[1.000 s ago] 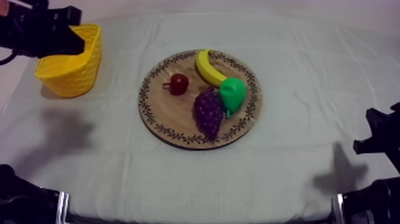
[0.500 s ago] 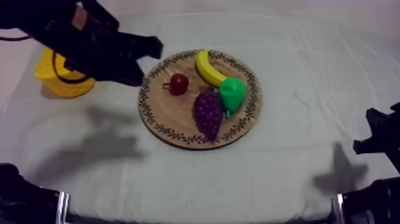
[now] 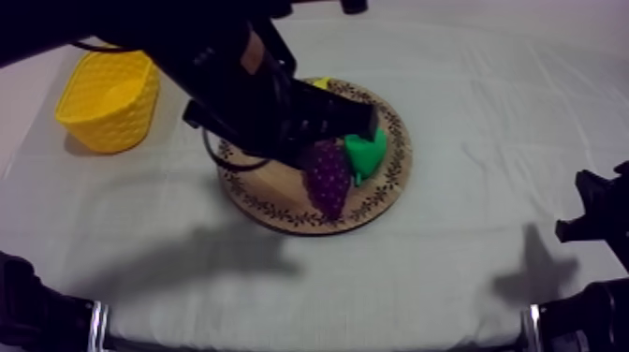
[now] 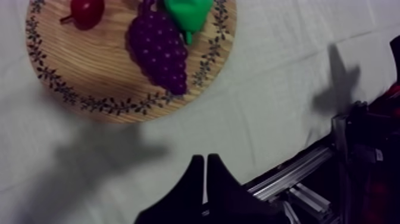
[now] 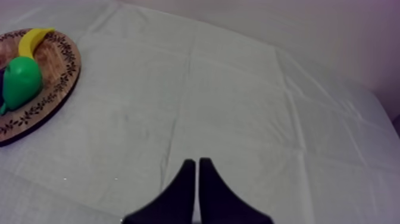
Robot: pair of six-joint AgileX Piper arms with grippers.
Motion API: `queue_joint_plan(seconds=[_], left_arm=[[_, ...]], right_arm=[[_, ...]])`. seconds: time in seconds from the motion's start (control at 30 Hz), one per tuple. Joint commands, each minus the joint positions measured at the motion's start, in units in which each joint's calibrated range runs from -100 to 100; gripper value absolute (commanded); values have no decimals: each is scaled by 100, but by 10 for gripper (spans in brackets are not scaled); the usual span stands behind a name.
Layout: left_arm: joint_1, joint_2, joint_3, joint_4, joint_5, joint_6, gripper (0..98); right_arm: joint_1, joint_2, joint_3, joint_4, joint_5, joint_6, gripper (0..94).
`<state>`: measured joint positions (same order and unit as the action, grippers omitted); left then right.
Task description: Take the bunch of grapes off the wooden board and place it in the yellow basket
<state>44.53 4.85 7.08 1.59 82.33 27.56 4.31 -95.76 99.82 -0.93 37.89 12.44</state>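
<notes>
Left gripper (image 4: 205, 158), fingers pressed together, hangs above the wooden board (image 3: 276, 197); bunch of grapes (image 3: 328, 183) apparently untouched mid-frame, yellow basket (image 3: 112, 122) waits upper left. Grab and carry both remain.

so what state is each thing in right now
left hand: shut, holding nothing
right hand: shut, holding nothing
grapes: lying on the board, not held
pear: on the board, beside the grapes
banana: on the board
small red fruit: on the board
basket: upright, nothing seen inside
</notes>
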Motion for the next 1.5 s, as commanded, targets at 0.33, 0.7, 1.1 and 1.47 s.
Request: queue_joint_plan(seconds=[0.33,0.7,1.1,1.47], left_arm=[[64,614,-619,25,58,-34,49],[-108,871,-728,58,59,-85,289],[-202,1076,-777,96,52,-202,635],[-290,1278,-927,176,-67,-377,817]], right_arm=[[-2,0,-4,-2,2,-1,3],[-2,0,-4,-2,2,-1,3],[-2,0,-4,-2,2,-1,3],[-2,0,-4,-2,2,-1,3]])
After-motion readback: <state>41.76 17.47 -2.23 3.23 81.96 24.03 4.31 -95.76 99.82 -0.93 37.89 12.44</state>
